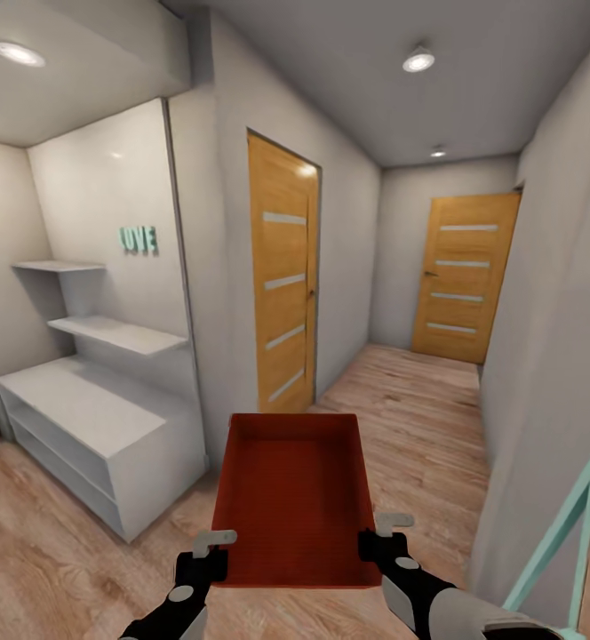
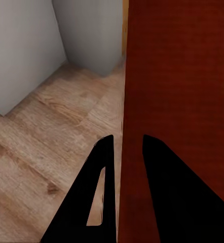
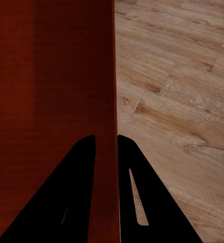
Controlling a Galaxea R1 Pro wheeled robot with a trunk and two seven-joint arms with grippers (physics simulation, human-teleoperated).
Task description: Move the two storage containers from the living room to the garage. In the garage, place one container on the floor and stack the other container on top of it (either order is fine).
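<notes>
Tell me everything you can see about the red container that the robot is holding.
The storage container is an orange-red rectangular bin with smooth plain walls, no lid, and nothing inside. It looks like plastic. It is held roughly level above the light wood-plank floor, in front of the robot. The left gripper and right gripper each pinch a side wall near its closer end, one finger inside and one outside.

Quick count: one orange-red bin (image 1: 297, 498), two grippers on it, left (image 1: 208, 549) and right (image 1: 386, 533). Two wooden doors, a near one (image 1: 283, 284) and a far one (image 1: 464, 277). Three ceiling lights. One white shelf unit (image 1: 99, 418) with two wall shelves above it.
</notes>
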